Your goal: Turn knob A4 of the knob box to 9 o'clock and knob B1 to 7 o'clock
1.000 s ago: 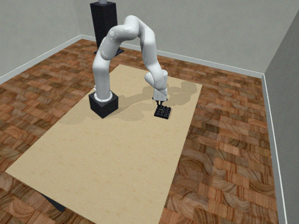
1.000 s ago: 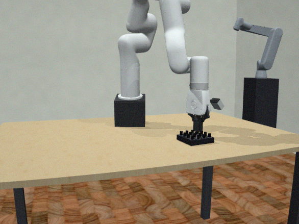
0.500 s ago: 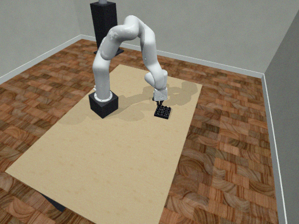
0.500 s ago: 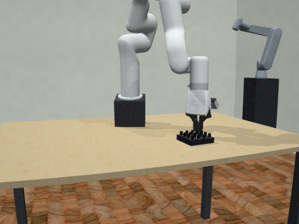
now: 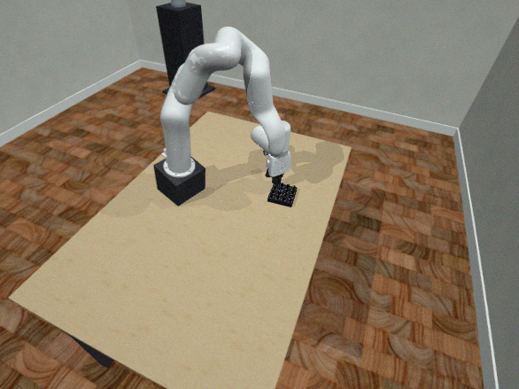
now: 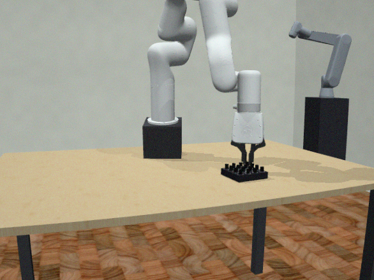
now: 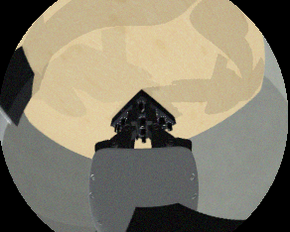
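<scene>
The black knob box (image 5: pixel 282 195) stands on its feet on the tan table, to the right of the arm's base. It also shows in the exterior view (image 6: pixel 244 172) and in the wrist view (image 7: pixel 141 115), where it looks like a small dark diamond. My gripper (image 5: pixel 276 181) points straight down onto the far left part of the box. Its fingers (image 6: pixel 248 162) stand narrow and are shut on one knob there. The knob names, marks and white lines are too small to read, so I cannot tell which knob it is. That knob shows between the fingers in the wrist view.
The arm's black base block (image 5: pixel 179 181) stands on the table to the left of the box. A second grey arm on a black pedestal (image 6: pixel 325 125) stands off the table behind. The table's right edge (image 5: pixel 341 181) is close to the box.
</scene>
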Robot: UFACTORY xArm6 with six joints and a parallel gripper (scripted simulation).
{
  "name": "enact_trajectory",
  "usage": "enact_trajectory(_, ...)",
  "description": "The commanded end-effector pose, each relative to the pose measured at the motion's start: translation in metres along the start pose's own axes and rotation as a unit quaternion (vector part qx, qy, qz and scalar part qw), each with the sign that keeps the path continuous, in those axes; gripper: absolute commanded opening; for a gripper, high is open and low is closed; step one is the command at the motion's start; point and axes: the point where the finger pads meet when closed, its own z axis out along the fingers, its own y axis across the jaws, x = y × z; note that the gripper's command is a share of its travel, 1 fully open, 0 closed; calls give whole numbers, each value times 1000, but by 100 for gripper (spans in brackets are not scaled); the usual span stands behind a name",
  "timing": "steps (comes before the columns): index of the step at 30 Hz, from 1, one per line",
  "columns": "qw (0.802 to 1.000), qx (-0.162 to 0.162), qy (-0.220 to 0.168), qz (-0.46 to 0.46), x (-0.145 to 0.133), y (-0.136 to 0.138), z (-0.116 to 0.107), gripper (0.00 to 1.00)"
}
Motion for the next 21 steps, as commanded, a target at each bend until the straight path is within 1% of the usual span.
enact_trajectory(1, 999, 1, 6, -50, -1, 1, -1, 8)
enact_trajectory(7, 992, 0, 6, -128, -1, 1, -1, 8)
enact_trajectory(9, 992, 0, 6, -128, -1, 1, -1, 8)
enact_trajectory(21, 965, -1, 6, -261, -1, 1, -1, 8)
